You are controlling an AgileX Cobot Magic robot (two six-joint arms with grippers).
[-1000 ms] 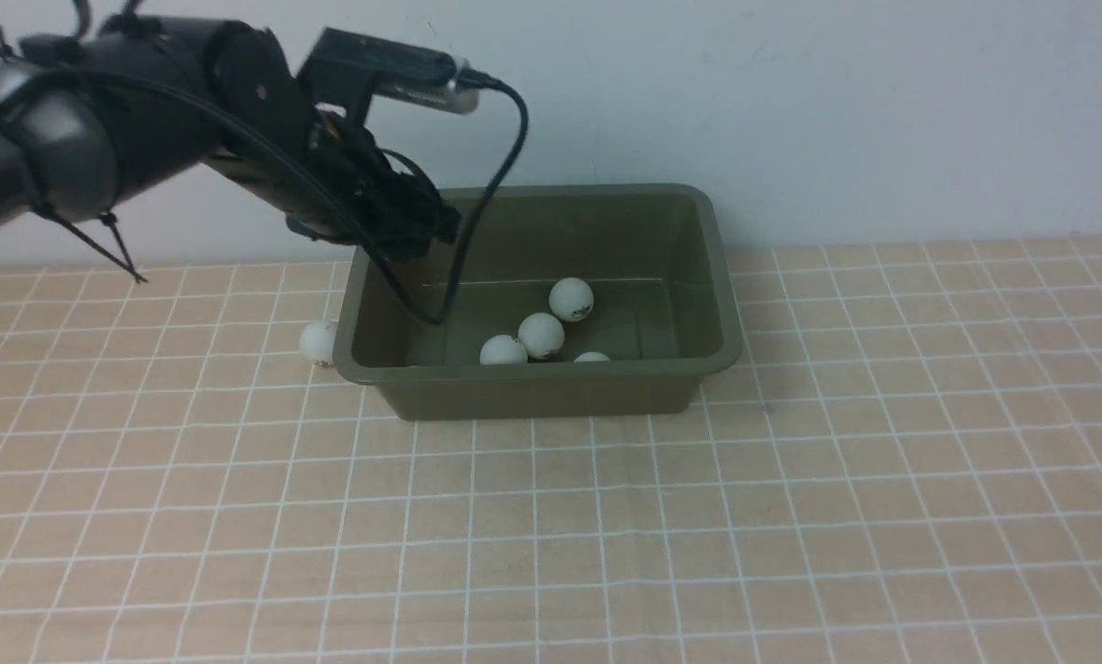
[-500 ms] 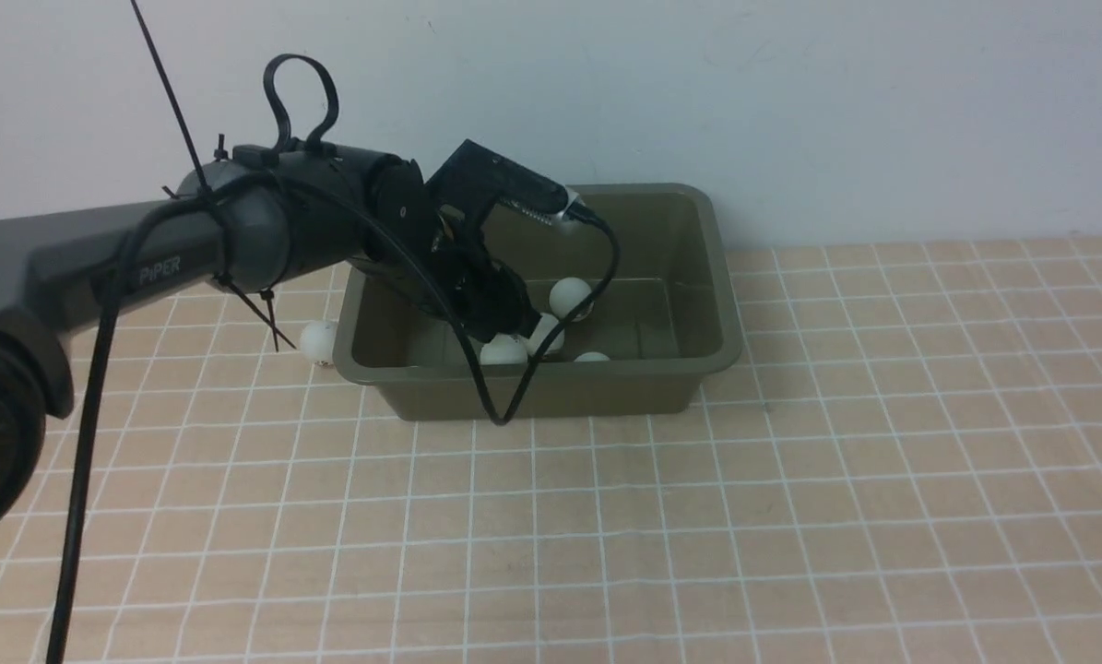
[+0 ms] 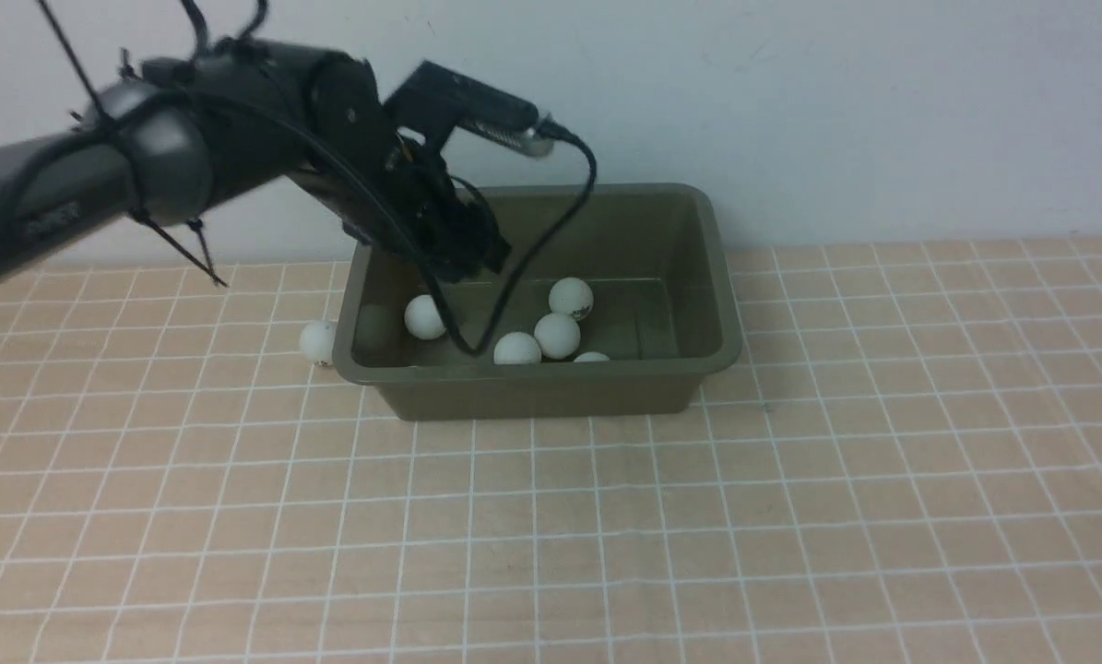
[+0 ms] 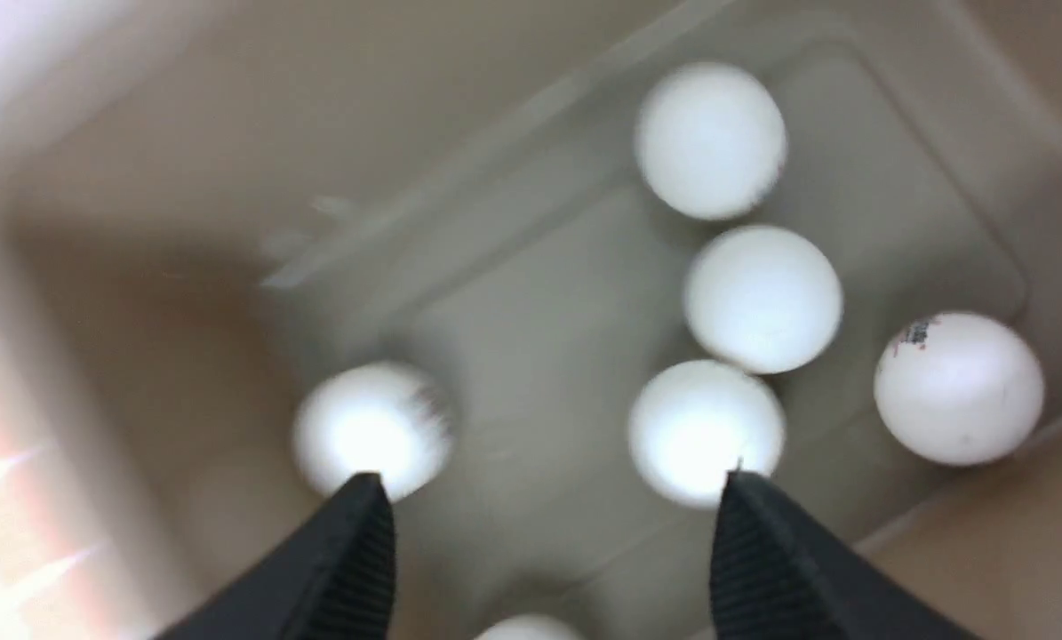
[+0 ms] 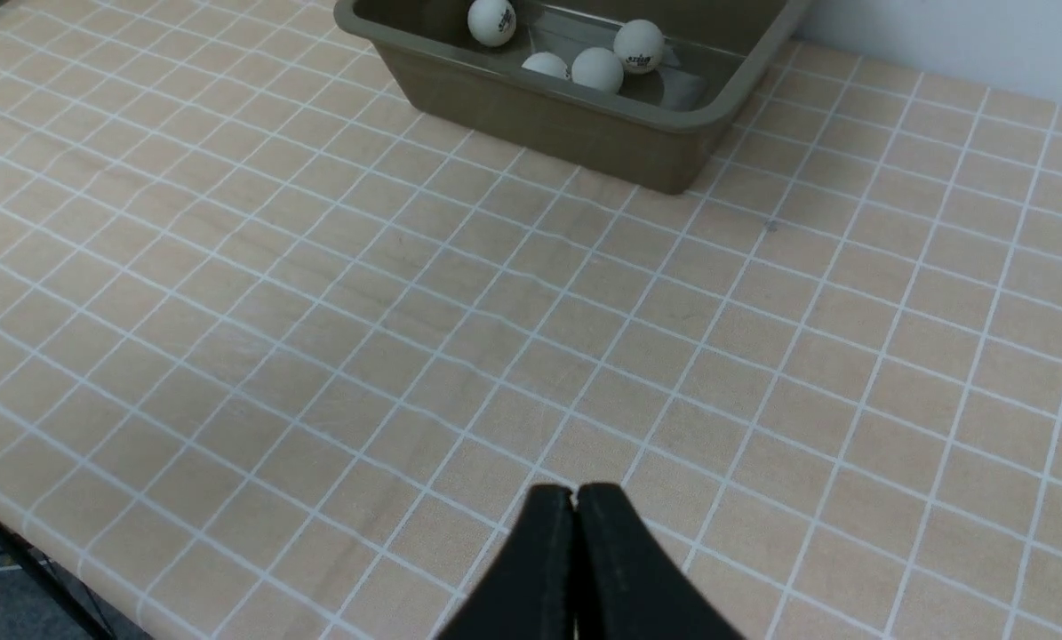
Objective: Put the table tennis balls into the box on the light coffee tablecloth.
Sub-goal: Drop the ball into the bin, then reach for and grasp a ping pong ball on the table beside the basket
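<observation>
The olive-green box (image 3: 534,395) stands on the light coffee tablecloth (image 3: 606,516) at the back. Several white table tennis balls lie in it, one (image 3: 424,316) apart at its left end, the others (image 3: 557,335) clustered near the front wall. Another ball (image 3: 315,342) lies on the cloth against the box's left outer wall. My left gripper (image 3: 477,260) hovers over the box's left half. In the left wrist view it (image 4: 550,493) is open and empty above the balls (image 4: 763,298). My right gripper (image 5: 575,491) is shut and empty, high over the cloth, far from the box (image 5: 539,116).
A pale wall runs right behind the box. The left arm's cable (image 3: 551,231) hangs into the box. The cloth's near edge (image 5: 15,533) shows in the right wrist view.
My left gripper dipped low into the box, then rose back and to the left. One more ball now lies in the box, at its left end. The clustered balls shifted slightly.
</observation>
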